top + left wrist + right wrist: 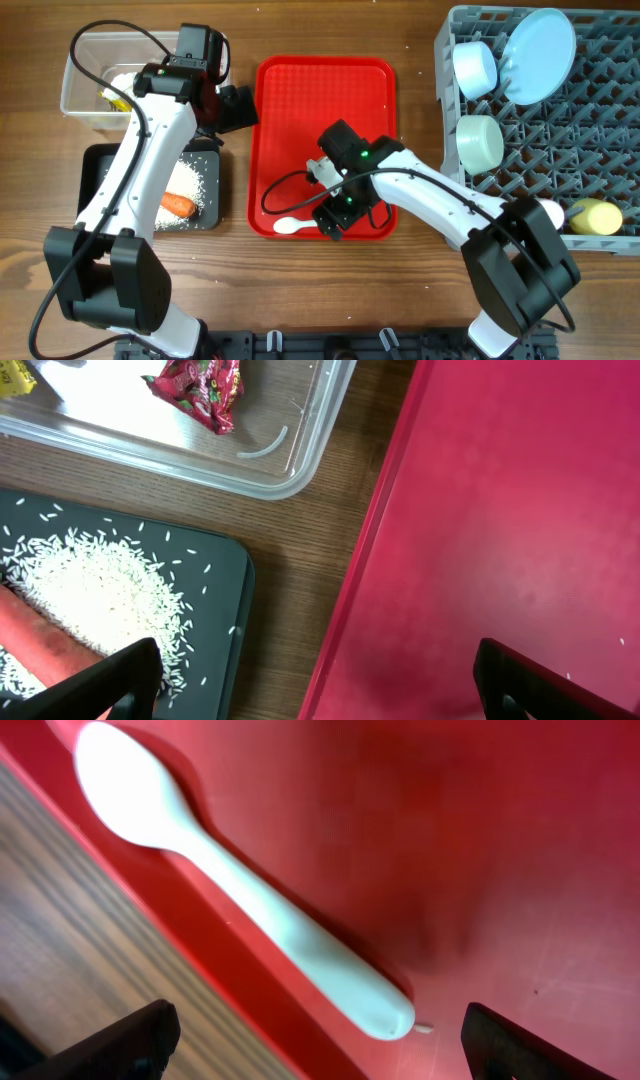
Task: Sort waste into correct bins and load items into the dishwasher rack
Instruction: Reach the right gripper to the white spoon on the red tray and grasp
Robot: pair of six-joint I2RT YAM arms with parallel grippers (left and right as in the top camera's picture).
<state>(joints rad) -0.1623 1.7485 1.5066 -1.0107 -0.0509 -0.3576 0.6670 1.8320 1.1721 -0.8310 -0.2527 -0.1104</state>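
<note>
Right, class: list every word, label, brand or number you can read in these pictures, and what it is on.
None can be read.
The red snack wrapper in the clear tub carries print, but it is too small and blurred to read.

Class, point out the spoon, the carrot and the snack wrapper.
spoon (290, 935), right wrist view, on its handle.
carrot (177, 205), overhead view, on its middle.
snack wrapper (195, 385), left wrist view, on its middle.

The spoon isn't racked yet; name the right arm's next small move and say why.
Probably lower the right gripper and close on the spoon by its handle. Its fingers stand open with the handle's end between them, and the spoon lies flat along the red tray's near edge, not yet gripped.
</note>
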